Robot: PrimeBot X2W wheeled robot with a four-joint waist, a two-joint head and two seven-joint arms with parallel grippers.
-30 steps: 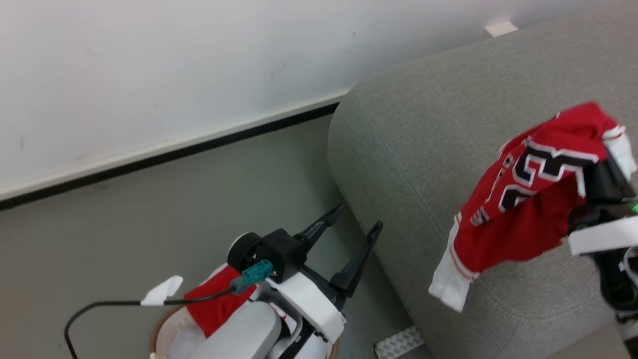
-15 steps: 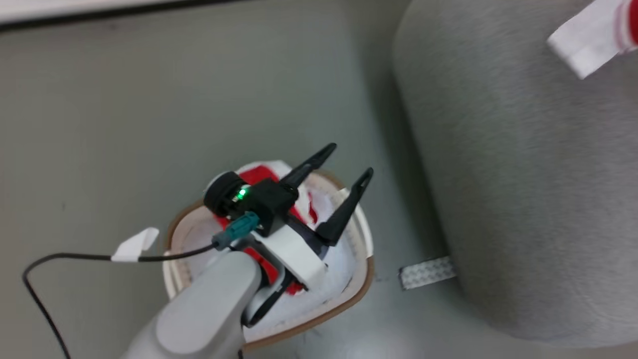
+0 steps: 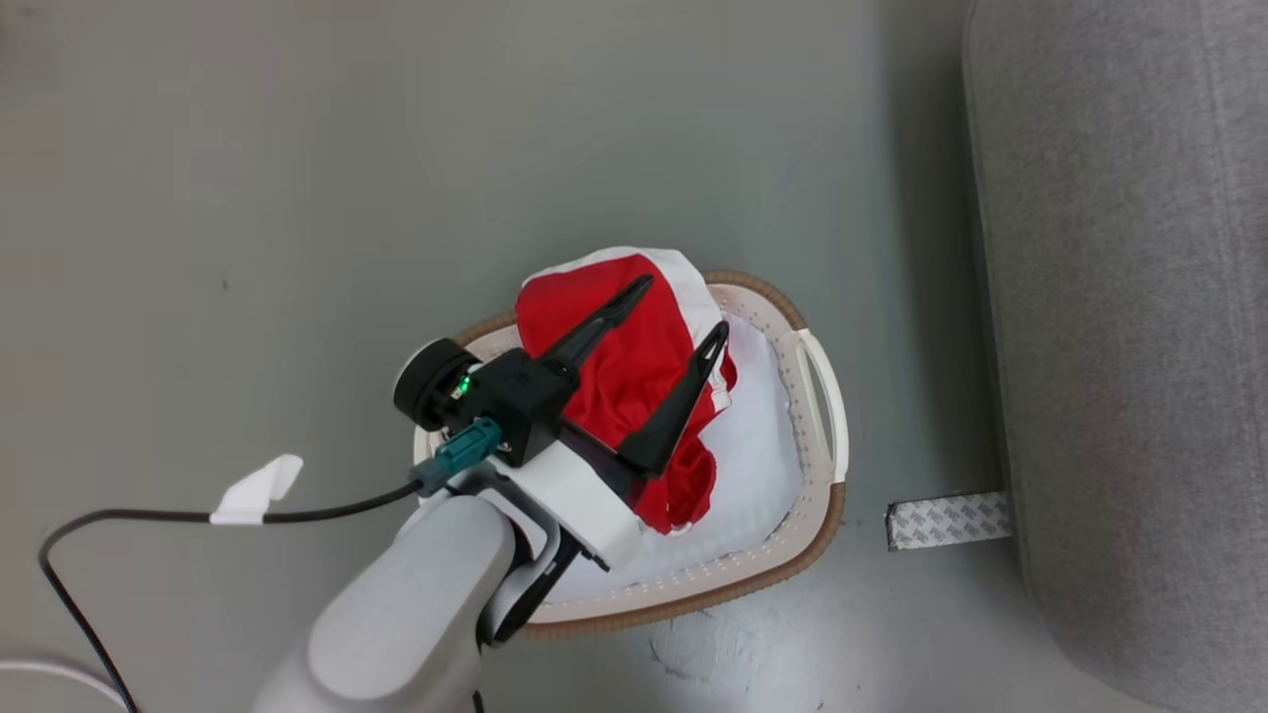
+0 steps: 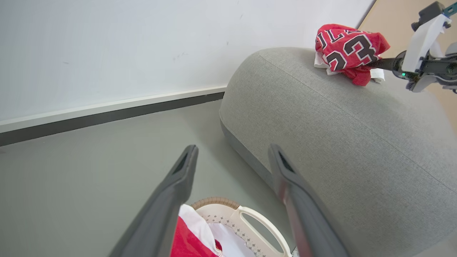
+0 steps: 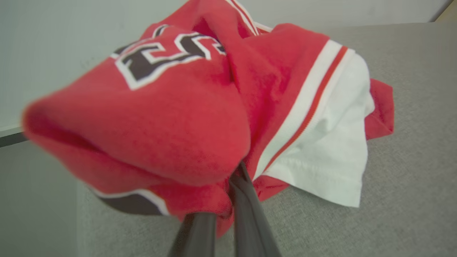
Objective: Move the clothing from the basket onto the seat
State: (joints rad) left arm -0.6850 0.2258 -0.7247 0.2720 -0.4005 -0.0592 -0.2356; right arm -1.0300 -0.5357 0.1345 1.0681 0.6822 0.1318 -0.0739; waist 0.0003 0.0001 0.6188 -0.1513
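Red shorts (image 3: 629, 381) with white trim lie heaped in the cream basket (image 3: 827, 396), on a white pad (image 3: 758, 446). My left gripper (image 3: 682, 309) hovers open just above the shorts, both fingers over the heap and nothing between them. The left wrist view shows those fingers spread, the left gripper (image 4: 232, 148) above the shorts (image 4: 189, 241) and basket (image 4: 246, 216). On top of the grey seat (image 4: 339, 135) rests the red "23" jersey (image 4: 348, 48). My right gripper (image 5: 232, 185) is shut on the jersey (image 5: 171, 117), its fingertips buried in the cloth.
The basket stands on grey floor just left of the seat (image 3: 1139, 297). A patterned tape strip (image 3: 946, 520) lies on the floor at the seat's base. A black cable with a white tag (image 3: 258, 485) trails from my left wrist. A white wall with dark baseboard (image 4: 107, 114) runs behind.
The head camera has tilted down, so the view has shifted from the seat and jersey to the basket. My left gripper stays open over the shorts.
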